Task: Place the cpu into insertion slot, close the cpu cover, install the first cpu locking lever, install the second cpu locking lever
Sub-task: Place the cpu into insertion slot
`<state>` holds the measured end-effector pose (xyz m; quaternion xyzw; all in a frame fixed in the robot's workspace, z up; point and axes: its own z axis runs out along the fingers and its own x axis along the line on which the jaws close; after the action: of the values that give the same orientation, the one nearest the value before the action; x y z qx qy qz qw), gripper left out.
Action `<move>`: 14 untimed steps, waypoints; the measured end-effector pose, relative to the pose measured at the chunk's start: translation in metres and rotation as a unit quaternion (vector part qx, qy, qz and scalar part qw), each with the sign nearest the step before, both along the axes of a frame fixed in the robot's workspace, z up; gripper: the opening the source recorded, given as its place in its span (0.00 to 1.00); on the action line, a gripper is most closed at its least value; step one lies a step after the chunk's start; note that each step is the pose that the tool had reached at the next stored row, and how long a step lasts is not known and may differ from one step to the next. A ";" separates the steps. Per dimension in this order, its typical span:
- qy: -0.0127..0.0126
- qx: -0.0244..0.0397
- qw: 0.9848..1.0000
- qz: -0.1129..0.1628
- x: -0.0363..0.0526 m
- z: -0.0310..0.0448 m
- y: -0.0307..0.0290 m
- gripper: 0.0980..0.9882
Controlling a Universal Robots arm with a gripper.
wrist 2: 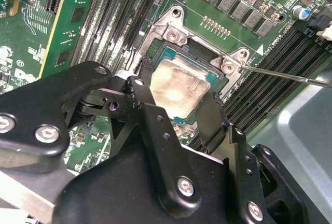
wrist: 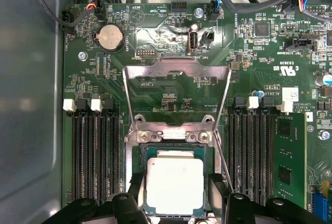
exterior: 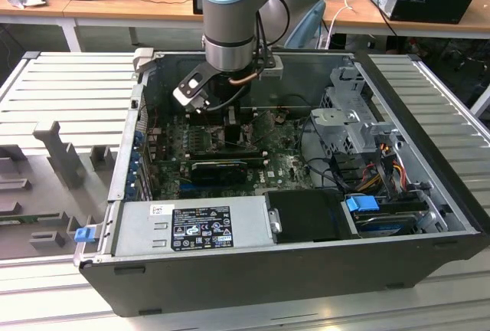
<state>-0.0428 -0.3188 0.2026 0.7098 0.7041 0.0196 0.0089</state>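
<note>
Step one, placing: the cpu (wrist: 174, 185) lies flat in the insertion slot (wrist: 138, 157), with the jaws open beside its two opposite edges, as far as you can judge. The cpu cover (wrist: 176, 68) stands open. Next calls for a clean retreat — straight up, no drag.

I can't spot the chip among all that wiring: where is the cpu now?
In both wrist views the cpu sits at the square insertion slot, between two banks of long black memory slots, with the open cpu cover raised beside it.
</note>
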 end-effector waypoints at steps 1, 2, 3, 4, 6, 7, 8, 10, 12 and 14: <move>0.000 0.000 1.000 0.000 0.0003 -0.0003 0.0007 0.57; 0.001 0.000 1.000 0.000 0.0006 -0.0005 0.0017 0.57; 0.001 0.000 1.000 0.000 0.0008 -0.0006 0.0023 0.57; 0.001 0.000 1.000 0.000 0.0008 -0.0002 0.0024 0.57; 0.001 0.000 1.000 0.000 0.0008 0.0017 0.0024 0.57; 0.001 0.000 1.000 0.000 0.0008 0.0026 0.0024 0.57; 0.001 0.000 1.000 0.000 0.0008 0.0030 0.0024 0.57; 0.001 0.000 1.000 0.000 0.0008 0.0058 0.0024 0.57; 0.001 0.000 1.000 0.000 0.0008 0.0090 0.0024 0.57; 0.001 -0.001 1.000 0.000 0.0008 0.0148 0.0024 0.57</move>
<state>-0.0420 -0.3164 0.2174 0.7098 0.7041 0.0184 0.0087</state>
